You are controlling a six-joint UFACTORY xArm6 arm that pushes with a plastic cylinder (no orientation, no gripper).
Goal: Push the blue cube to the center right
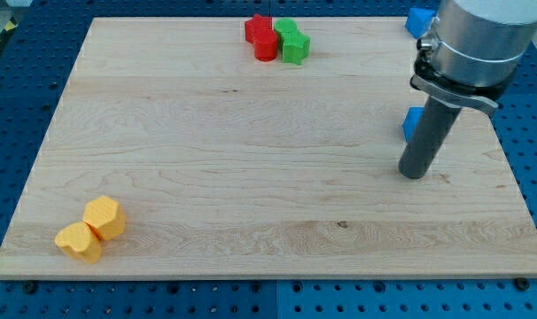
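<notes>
A blue cube (411,122) lies at the view's right, mid-height on the wooden board (251,159), mostly hidden behind my rod. My tip (413,173) rests on the board just below the cube, toward the view's bottom. A second blue block (417,19) sits at the top right edge, partly hidden by the arm.
A red block (262,37) and a green block (291,41) touch each other at the top centre. Two yellow blocks (91,230) lie together at the bottom left. The arm's grey body (481,40) covers the top right corner.
</notes>
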